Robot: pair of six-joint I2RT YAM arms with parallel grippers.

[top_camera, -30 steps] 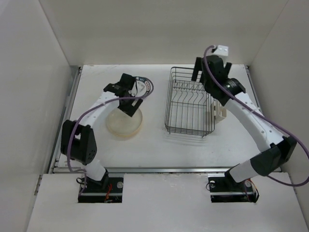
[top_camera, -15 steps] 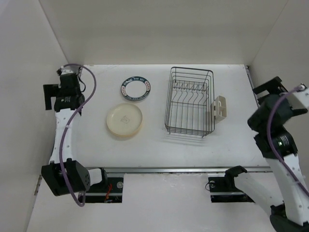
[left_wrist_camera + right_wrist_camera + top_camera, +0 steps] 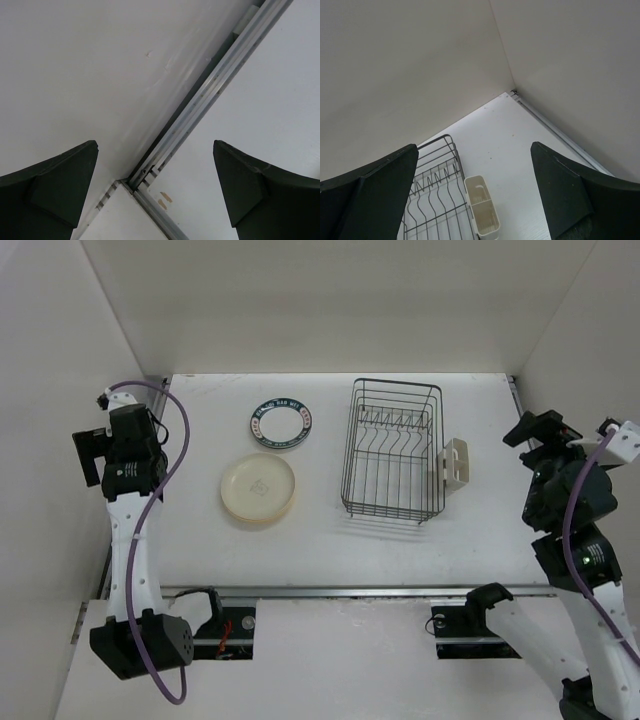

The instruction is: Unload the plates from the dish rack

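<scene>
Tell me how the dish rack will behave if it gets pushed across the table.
Probably light: the dish rack is thin open wire and stands empty. Likely stiff: its wires run straight. Low and wide on the smooth table, it should slide, not tip, though the beige holder on one side may swivel it.

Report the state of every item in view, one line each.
dish rack: upright on the table, no plates in it
beige holder: hanging on the rack's right side, looks empty
cream plate: lying flat on the table, left of the rack
ringed plate: lying flat on the table, behind the cream plate
left gripper: open, holding nothing
right gripper: open, holding nothing
</scene>
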